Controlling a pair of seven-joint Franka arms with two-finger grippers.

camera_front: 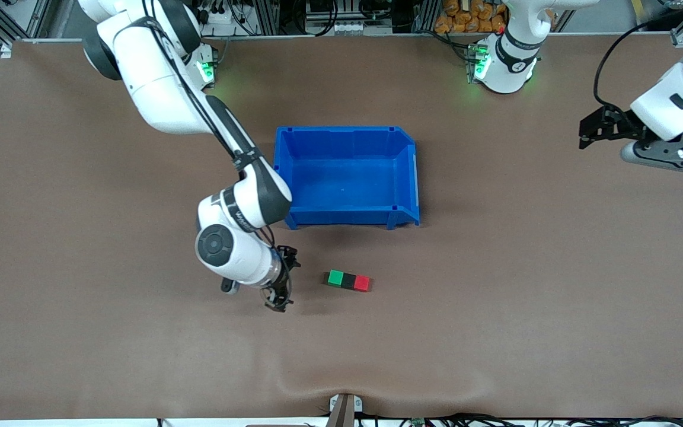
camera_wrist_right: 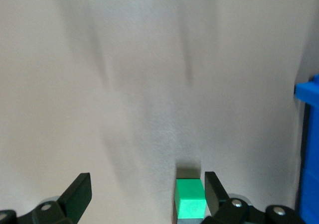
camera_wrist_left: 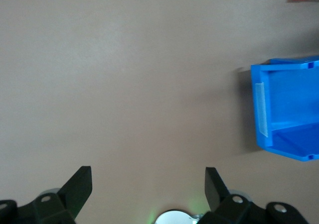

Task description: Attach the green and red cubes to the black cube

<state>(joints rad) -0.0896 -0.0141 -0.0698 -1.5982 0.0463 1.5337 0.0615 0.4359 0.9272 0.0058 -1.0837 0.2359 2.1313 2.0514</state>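
Both grippers wide open, empty: ours right (camera_front: 277, 295) beside green (camera_front: 335, 277)-black (camera_front: 348, 280)-red (camera_front: 362, 283) row, left (camera_front: 596, 131) waits; a careless retreat could knock cubes apart.

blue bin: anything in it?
Empty. Front view shows the blue plastic bin's bare floor; the three cubes sit outside, nearer the camera.

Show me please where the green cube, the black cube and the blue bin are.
green cube (camera_front: 335, 277), front view, middle of its top face.
black cube (camera_front: 348, 280), front view, top face, between the green and red cubes.
blue bin (camera_front: 407, 178), front view, its side wall.
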